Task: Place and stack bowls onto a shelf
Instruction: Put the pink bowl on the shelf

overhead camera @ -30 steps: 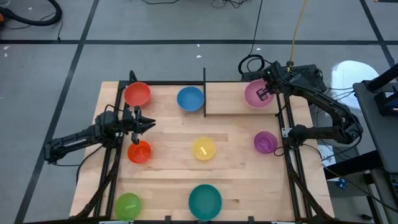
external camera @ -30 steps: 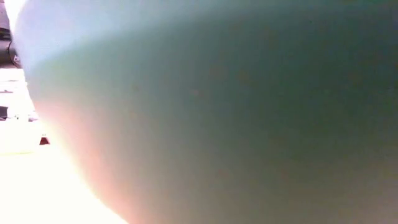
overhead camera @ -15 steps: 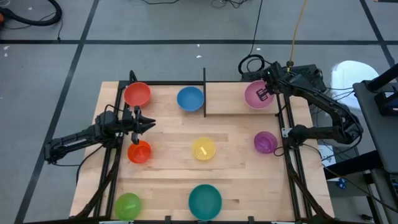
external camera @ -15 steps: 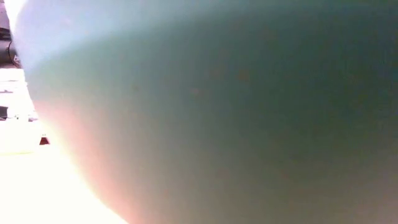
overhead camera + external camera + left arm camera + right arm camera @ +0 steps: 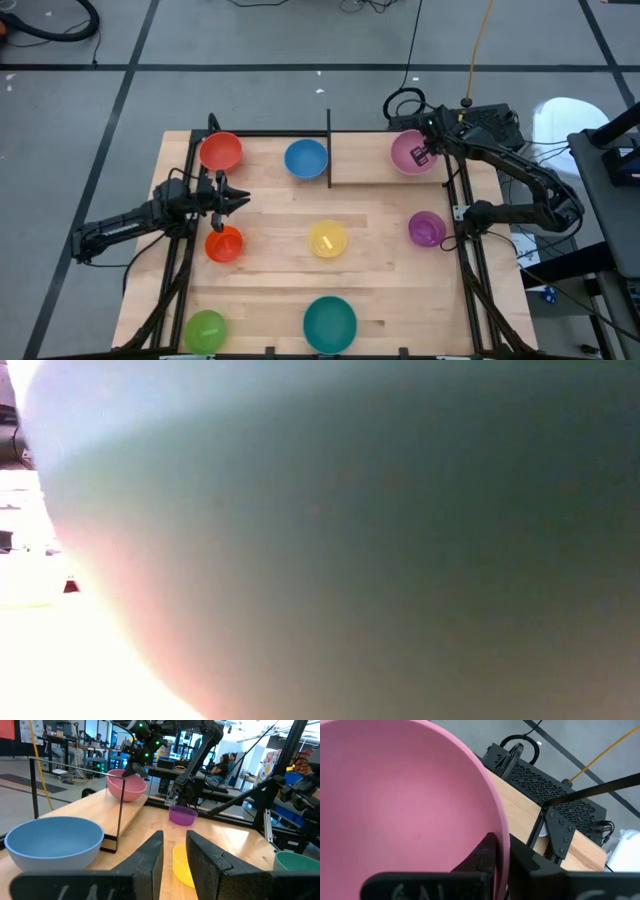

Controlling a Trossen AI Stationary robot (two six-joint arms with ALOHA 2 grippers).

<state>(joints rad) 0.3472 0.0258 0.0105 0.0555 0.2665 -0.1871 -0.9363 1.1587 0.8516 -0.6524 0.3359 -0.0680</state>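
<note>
The pink bowl (image 5: 413, 152) sat on the shelf (image 5: 370, 165), at its outer end; the right gripper (image 5: 427, 147) pinched its rim, fingers nearly closed; pulling away before fully letting go could drag it off; the left gripper (image 5: 232, 200), parted and empty, waited far across from the shelf.

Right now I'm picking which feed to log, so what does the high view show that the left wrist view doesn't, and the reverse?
Only the high view shows the red bowl, orange bowl and green bowl. Only the left wrist view shows people seated in the room behind. Both show the pink bowl on the shelf with the right gripper at its rim, the blue bowl, purple bowl, yellow bowl and teal bowl, and the left gripper, jaws slightly apart.
</note>
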